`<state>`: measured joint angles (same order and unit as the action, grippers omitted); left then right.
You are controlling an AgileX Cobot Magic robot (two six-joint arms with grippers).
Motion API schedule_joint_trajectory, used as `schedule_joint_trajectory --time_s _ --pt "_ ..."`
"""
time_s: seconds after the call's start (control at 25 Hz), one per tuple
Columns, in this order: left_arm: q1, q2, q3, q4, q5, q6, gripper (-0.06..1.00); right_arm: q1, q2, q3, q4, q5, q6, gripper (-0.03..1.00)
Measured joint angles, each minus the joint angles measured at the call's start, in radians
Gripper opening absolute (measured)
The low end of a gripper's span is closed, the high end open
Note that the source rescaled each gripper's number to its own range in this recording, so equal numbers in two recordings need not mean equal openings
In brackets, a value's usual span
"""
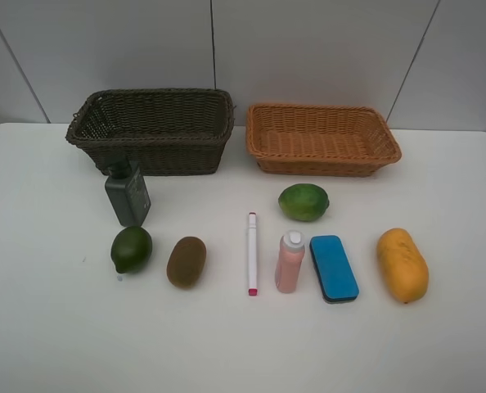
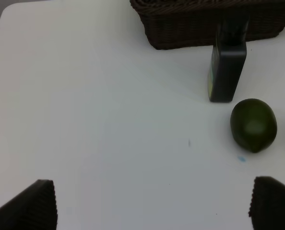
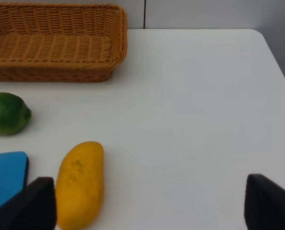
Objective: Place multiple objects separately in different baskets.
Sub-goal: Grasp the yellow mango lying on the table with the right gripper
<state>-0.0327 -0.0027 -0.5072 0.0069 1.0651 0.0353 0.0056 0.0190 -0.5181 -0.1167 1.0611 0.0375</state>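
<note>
The left gripper (image 2: 147, 206) is hanging above the bare white table (image 1: 55, 344) with its two dark fingers spread wide and nothing between them. The right gripper (image 3: 147, 206) is doing the same on its own side, jaws wide apart and holding nothing. Neither is showing in the high view. Looking outward from the right gripper, the orange mango (image 3: 80, 184) is lying closest, just ahead and off toward the finger nearer the table's middle. Its long axis is pointing away from the gripper toward the light orange-tan basket (image 3: 51, 72), so I judge the jaws would be closing across its narrow width once shifted over it. The blue eraser (image 3: 7, 175) is lying just beside the mango, further inward, and the lighter green round fruit (image 3: 7, 113) is sitting beyond that, between the row and the basket. Outward from the left gripper, the darker green round fruit (image 2: 253, 124) is sitting ahead and toward the table's middle. The dark green bottle (image 2: 227, 67) is standing upright just past it, in front of the dark brown basket (image 2: 190, 28). The brown kiwi (image 1: 186, 261), white-pink marker (image 1: 252, 253) and pink bottle (image 1: 290, 261) are lying mid-row, between the two sides. By my reckoning the right arm is nearer the mango, and the left arm is nearer the dark bottle and its neighbouring fruit.
</note>
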Motion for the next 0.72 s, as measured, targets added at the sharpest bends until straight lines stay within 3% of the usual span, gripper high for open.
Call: schedule_joint_trajectory --time_s 0.72 --pt "0.000 0.000 0.000 0.000 0.000 0.000 1.00 0.000 0.000 0.000 0.000 0.000 0.000 0.98"
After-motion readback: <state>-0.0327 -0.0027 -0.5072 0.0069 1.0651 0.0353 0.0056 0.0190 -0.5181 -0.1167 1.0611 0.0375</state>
